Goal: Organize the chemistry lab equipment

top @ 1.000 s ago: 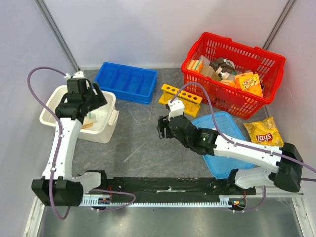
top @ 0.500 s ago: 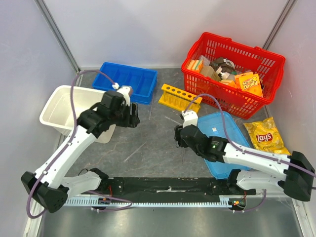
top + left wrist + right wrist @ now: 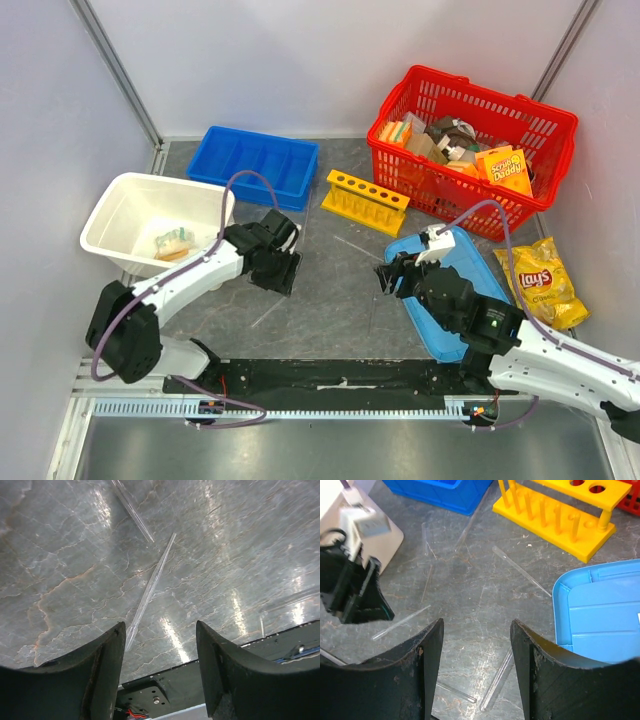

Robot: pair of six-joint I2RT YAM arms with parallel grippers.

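Observation:
The yellow test-tube rack (image 3: pixel 365 202) stands empty at the table's middle back, also in the right wrist view (image 3: pixel 560 515). Thin clear tubes lie scattered on the grey table. My left gripper (image 3: pixel 283 262) hangs open and empty just above the table. A clear pipette (image 3: pixel 150 590) lies ahead of its left finger and a second tube (image 3: pixel 132 510) farther off. My right gripper (image 3: pixel 392 280) is open and empty too. Below its jaws (image 3: pixel 476 625) lies a tube (image 3: pixel 497 680), with a pipette (image 3: pixel 520 570) near the rack. A small clear bag (image 3: pixel 172 240) rests in the white tub.
The white tub (image 3: pixel 110 215) sits at the left, with a blue divided bin (image 3: pixel 255 165) behind it. The red basket (image 3: pixel 470 140) of packs is at the back right. A blue lid (image 3: pixel 465 255) lies under my right arm, beside a yellow chip bag (image 3: pixel 540 280).
My left arm swung from over the white tub down to the table's middle. My right arm drew back to the right, over the blue lid's edge.

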